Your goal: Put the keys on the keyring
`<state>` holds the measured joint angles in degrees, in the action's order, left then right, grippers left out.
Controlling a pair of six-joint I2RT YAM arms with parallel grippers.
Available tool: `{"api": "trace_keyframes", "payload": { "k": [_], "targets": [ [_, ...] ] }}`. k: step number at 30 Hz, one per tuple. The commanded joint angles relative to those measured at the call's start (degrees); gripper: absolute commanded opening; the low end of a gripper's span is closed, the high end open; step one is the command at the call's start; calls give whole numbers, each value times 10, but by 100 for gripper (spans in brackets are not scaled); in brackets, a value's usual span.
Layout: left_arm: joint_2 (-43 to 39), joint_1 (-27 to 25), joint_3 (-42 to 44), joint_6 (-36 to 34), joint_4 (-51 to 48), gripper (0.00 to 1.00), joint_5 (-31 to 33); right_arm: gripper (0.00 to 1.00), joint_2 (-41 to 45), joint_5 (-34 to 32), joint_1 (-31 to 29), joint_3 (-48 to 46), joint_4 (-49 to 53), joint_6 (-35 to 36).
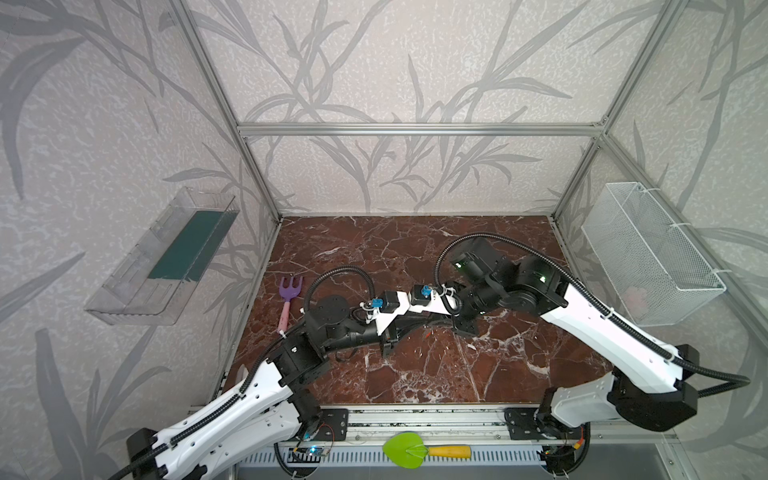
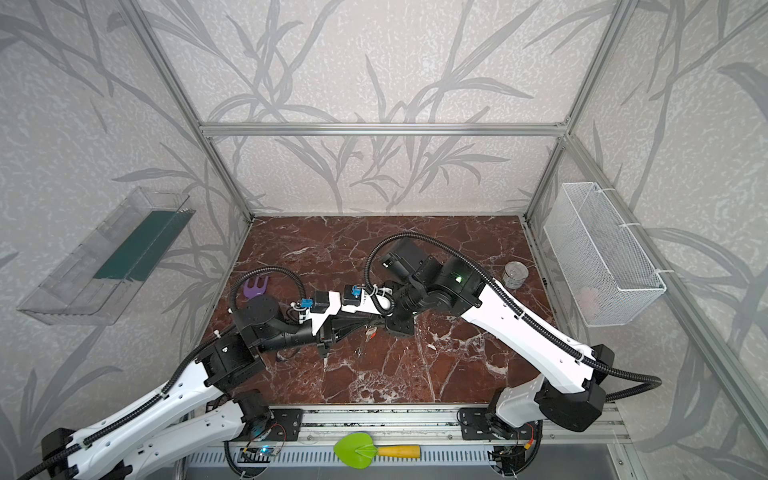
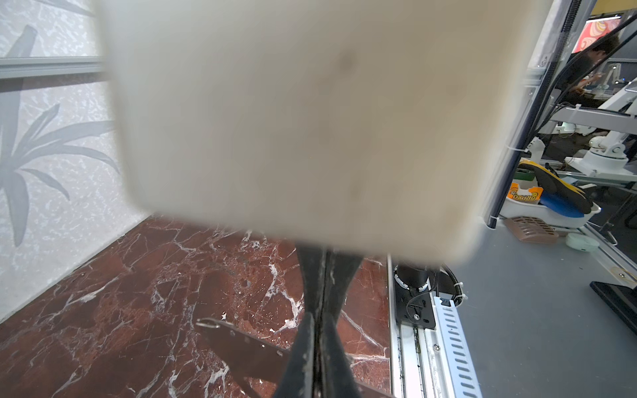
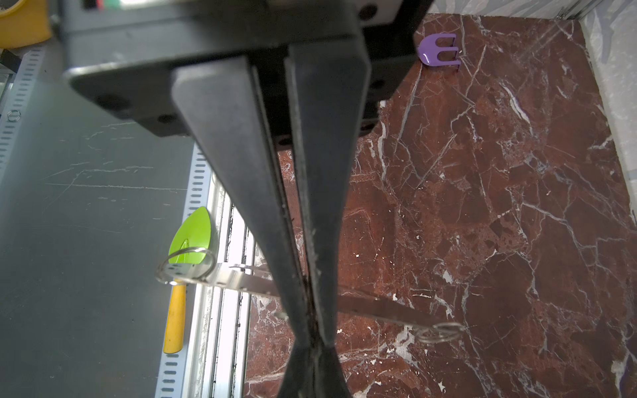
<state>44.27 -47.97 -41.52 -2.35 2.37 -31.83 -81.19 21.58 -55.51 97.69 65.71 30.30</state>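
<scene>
Jaws shut: right gripper [image 4: 312,341] clamps keyring [image 4: 241,281]; left gripper's [image 3: 319,344] load unclear. Keyring may twist in the thin grip.

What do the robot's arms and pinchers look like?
The left arm and right arm wear smooth white shells with black joints. A ribbed black cable runs along each. Small blue plugs sit near the wrists. The left gripper and right gripper have slim, dark, tapering fingers.

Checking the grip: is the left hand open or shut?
Shut: the left hand shows, in the left wrist view, fingers pressed together, no gap. What they pinch is hidden.
</scene>
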Motion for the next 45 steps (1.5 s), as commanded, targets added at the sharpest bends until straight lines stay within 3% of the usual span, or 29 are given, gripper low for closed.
{"api": "trace_keyframes", "payload": {
  "k": [1, 13, 18, 24, 35, 39, 45],
  "targets": [
    [11, 0, 2, 3, -1, 7, 2, 0, 32, 26, -5, -9, -31, 6],
    [30, 0, -1, 9, 1, 0, 0, 0, 62, 17, -5, -41, -74, -7],
    [30, 0, 35, 50, 98, 0, 37, 1, 100, -9, -5, -102, -154, -43],
    [25, 0, 75, 81, 195, 0, 68, 26, 153, -44, -5, -187, -238, -92],
    [22, 0, 94, 86, 250, 0, 62, 37, 221, -57, -5, -327, -374, -159],
    [21, 0, 98, 92, 265, 0, 56, 36, 215, -67, -5, -338, -393, -161],
    [10, 0, 102, 96, 271, 0, 55, 13, 207, -59, -4, -337, -395, -158]
  ]
}}
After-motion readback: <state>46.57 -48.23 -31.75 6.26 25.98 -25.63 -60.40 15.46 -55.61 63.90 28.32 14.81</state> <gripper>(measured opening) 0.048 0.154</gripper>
